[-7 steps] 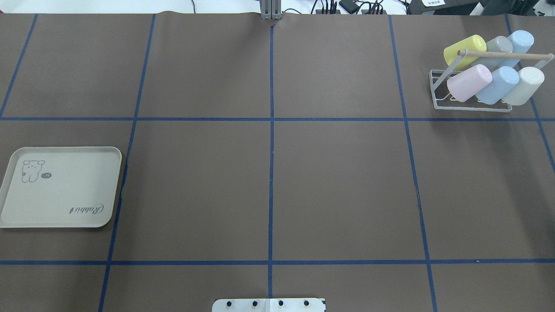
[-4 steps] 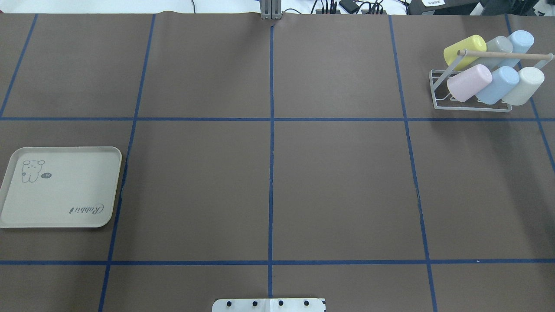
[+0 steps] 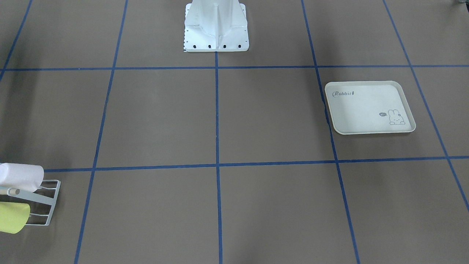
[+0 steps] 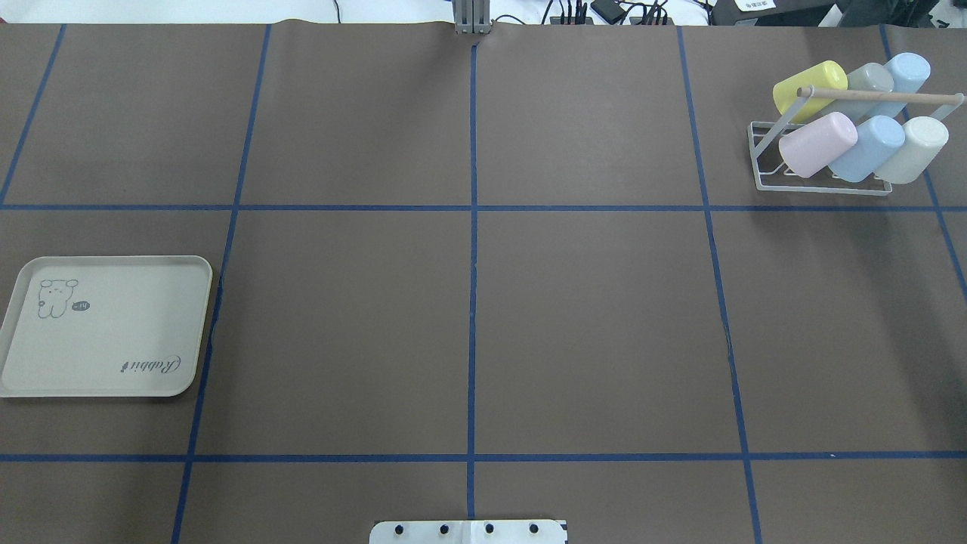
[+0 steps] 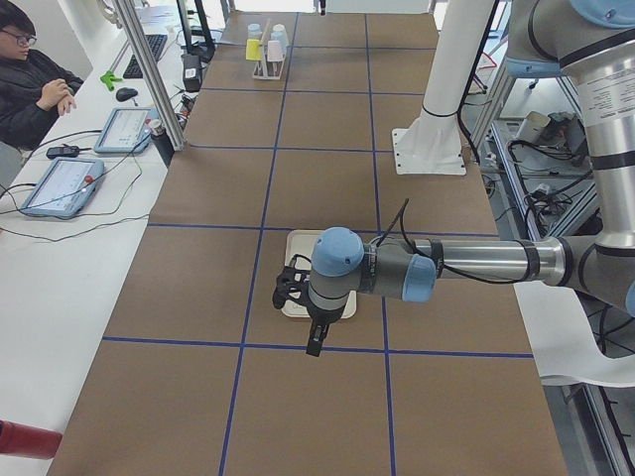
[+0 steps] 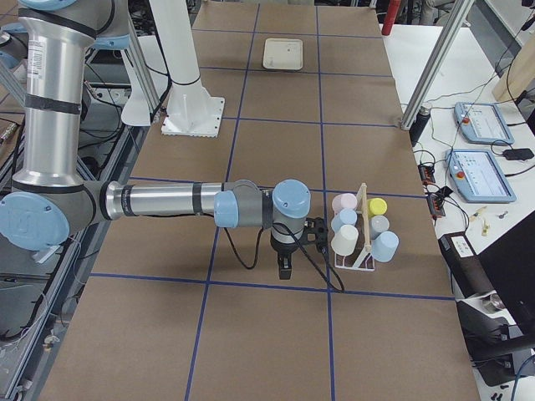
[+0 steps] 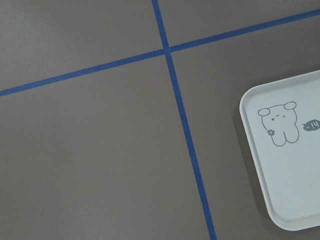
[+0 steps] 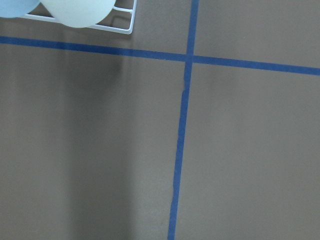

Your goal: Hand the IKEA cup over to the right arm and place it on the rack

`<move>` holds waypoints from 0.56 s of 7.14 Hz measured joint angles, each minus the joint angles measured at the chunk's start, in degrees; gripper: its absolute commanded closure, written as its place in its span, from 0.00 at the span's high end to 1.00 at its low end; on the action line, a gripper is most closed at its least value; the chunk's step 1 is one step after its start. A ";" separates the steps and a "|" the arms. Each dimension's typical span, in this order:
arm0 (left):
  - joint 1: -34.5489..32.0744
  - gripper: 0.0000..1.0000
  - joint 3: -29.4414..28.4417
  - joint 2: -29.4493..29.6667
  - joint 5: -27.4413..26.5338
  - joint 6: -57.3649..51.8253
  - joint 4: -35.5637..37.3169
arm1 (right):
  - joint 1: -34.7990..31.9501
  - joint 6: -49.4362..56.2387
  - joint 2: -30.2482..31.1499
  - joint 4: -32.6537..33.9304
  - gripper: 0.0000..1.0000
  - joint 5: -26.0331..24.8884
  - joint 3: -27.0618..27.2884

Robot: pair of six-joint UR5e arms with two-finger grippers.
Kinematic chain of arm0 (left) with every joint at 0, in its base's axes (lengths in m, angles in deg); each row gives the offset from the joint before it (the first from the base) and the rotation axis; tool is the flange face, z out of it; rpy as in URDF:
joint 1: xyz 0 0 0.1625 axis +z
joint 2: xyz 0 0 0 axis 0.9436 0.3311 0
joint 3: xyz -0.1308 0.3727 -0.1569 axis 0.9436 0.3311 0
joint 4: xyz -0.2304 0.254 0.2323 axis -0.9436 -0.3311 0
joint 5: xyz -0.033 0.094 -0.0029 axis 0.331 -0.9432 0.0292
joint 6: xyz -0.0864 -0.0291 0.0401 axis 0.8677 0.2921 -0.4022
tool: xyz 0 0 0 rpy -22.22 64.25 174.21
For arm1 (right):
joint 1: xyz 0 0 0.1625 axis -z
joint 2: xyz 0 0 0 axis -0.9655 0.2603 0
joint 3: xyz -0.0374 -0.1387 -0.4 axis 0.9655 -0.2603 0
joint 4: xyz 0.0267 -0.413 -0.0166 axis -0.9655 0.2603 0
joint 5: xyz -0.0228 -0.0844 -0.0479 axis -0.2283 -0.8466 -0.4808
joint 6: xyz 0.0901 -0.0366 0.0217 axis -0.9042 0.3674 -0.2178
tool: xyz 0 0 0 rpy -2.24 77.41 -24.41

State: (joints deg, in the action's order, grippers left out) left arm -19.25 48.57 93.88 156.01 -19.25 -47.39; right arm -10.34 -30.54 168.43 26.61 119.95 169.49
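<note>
1. The black two-finger left gripper [image 5: 314,347] is hanging fingers-down above the table, near the tray. You are seeing it in a side view only, so you cannot tell how far its fingers are parted, but it is gripping nothing.

2. The black two-finger right gripper [image 6: 283,272] is hanging fingers-down just beside the rack, apart from it. You are getting a side view only here too, so its opening cannot be told, but it is also empty.

3. The grey tubular left arm [image 5: 476,261] and right arm [image 6: 159,200], both with pale blue joint caps, are each reaching out with the forearm level over the table.

4. The small white wire-frame rack [image 4: 823,189] with a pale wooden rod [image 4: 880,96] is standing at the far right corner in your overhead view.

5. Six smooth plastic cups are all sitting tilted on the rack's prongs, in two rows.
   - Far row: yellow cup [image 4: 810,87], grey cup [image 4: 869,79], pale blue cup [image 4: 908,72].
   - Near row: pink cup [image 4: 817,143], blue cup [image 4: 867,147], cream cup [image 4: 914,149].
   - You cannot tell which one is the task's cup.

6. The cream rectangular tray [image 4: 113,340], printed with a rabbit, is lying flat at the left edge, well apart from the rack.

7. The brown paper-covered table [image 4: 589,317], gridded with blue tape, is carrying rack and tray.

8. The white base pedestal [image 3: 216,25] is standing at the robot's side, mid-width.

9. A person [image 5: 30,84] in dark clothing is sitting at the side bench.
</note>
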 measured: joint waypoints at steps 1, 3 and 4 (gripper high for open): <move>0.01 1.00 -0.89 -0.01 0.00 -0.02 0.02 | 0.03 0.00 -0.19 -0.05 0.99 0.61 0.00; 0.02 1.00 -2.24 0.02 0.00 -0.08 0.00 | 0.19 0.00 -0.73 -0.18 0.99 1.48 0.01; 0.02 1.00 -2.45 0.03 -0.02 -0.11 -0.01 | 0.22 -0.04 -0.85 -0.20 0.99 1.69 0.02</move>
State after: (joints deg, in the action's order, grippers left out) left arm -19.23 46.11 93.90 155.98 -19.36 -47.39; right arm -10.12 -30.58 167.58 26.41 121.64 169.51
